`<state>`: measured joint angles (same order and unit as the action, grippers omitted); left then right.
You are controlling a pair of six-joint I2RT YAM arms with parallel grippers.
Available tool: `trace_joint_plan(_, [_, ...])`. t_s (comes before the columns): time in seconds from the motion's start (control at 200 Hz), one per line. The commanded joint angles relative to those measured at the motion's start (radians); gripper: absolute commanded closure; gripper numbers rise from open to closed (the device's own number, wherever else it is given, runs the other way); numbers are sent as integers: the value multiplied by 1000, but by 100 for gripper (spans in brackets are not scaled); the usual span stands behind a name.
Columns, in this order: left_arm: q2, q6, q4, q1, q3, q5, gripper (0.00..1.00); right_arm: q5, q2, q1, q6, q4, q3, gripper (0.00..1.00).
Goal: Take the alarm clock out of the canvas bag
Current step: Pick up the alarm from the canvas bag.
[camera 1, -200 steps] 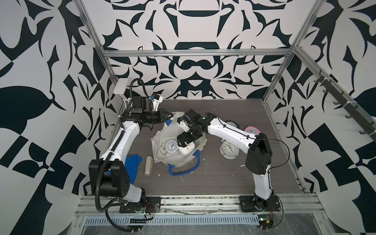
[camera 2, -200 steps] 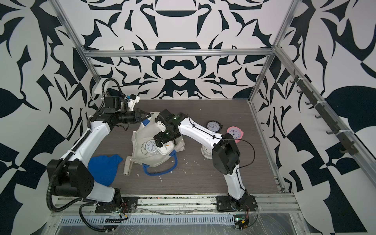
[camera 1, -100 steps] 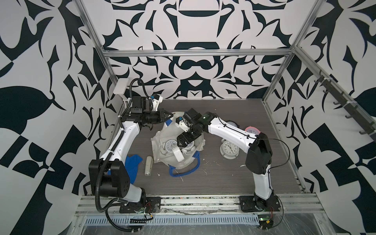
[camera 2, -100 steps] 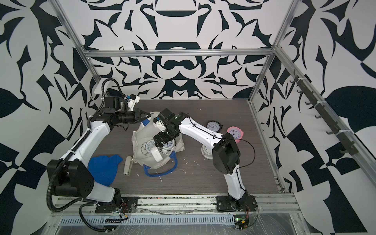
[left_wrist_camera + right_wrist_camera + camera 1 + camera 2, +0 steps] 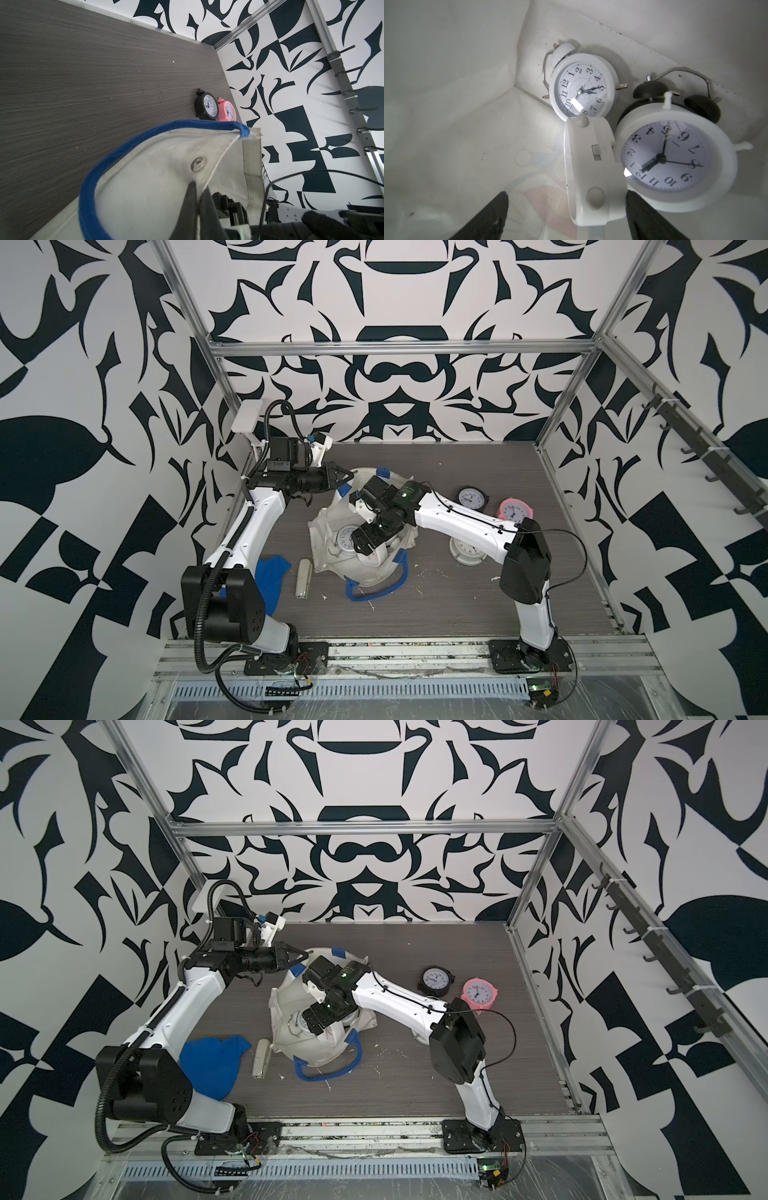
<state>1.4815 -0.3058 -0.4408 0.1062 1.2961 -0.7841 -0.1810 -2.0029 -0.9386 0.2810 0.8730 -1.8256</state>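
The grab hasn't happened yet, by the look of it. The canvas bag sits mid-table. The left gripper is clamped on its rim right by the snap button, holding the mouth up. The right gripper is down inside the bag with its jaws spread either side of a white clock on its side, and nothing is pinched. One finger looks right up against the casing, but the angle's too tight to call it contact. The other is well apart. That clock is probably the pick, and it's lying on the bag floor.

What's left is to close, lift it through the mouth and set it down outside. A black clock, a pink clock and a third clock, white, are out on the table, apart from the bag.

Room-wise it's cramped on one side. A round white clock sits just beside the target, with a black twin-bell clock behind it and a white twin-bell clock further in. The other side is bare canvas. The rim is the edge to clear coming out. The table in front of the bag looks open, with a blue cloth off by the left arm.
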Motion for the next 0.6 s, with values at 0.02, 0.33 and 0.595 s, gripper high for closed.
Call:
trace_joint_plan(0.02, [2,14,1,1,33,-23,100,69,55,4,98,-6,33,9])
trace_joint_plan(0.33, [-5,14,2,1,25,-27,100,71,31,-3,83,-22,50,9])
trace_joint_plan(0.595, [-9,16,3,1,25,-24,100,-10,3,-2,91,-99,74,17])
